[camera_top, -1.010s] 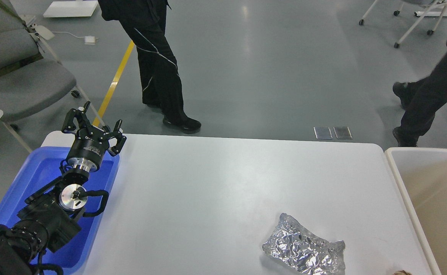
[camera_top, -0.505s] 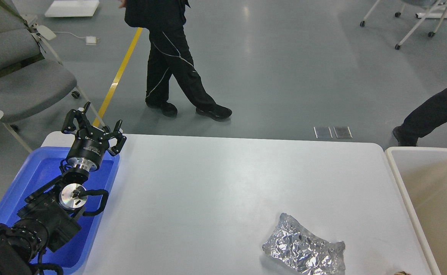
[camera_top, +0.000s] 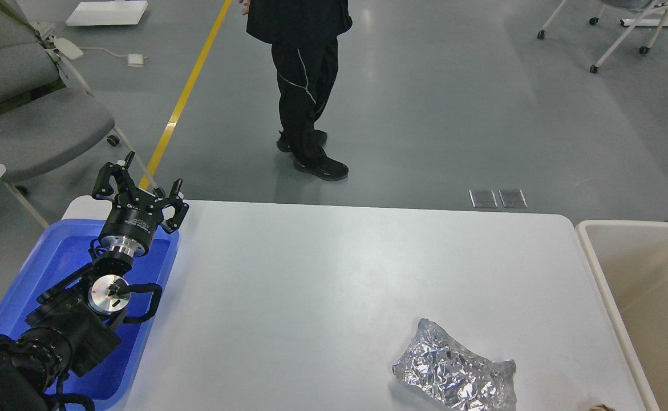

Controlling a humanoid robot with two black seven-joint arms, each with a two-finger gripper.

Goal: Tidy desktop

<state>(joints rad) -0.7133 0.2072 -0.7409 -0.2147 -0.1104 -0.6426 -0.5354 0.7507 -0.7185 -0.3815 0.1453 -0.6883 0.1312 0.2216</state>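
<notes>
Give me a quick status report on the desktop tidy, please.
Left gripper open, empty, above blue tray. Right gripper out of view. Crumpled foil packet lies on desktop, near right. Nothing between them.

Glossy grey floor, yellow floor line, grey chair

No text, label, brand or number can be read anywhere. The left gripper, at the far left corner of the desktop, carries a few small white marks on its black collar, too small and blurred to make out as letters. The crumpled foil bag near the desktop's near edge shows bare silver creases with no print visible.
</notes>
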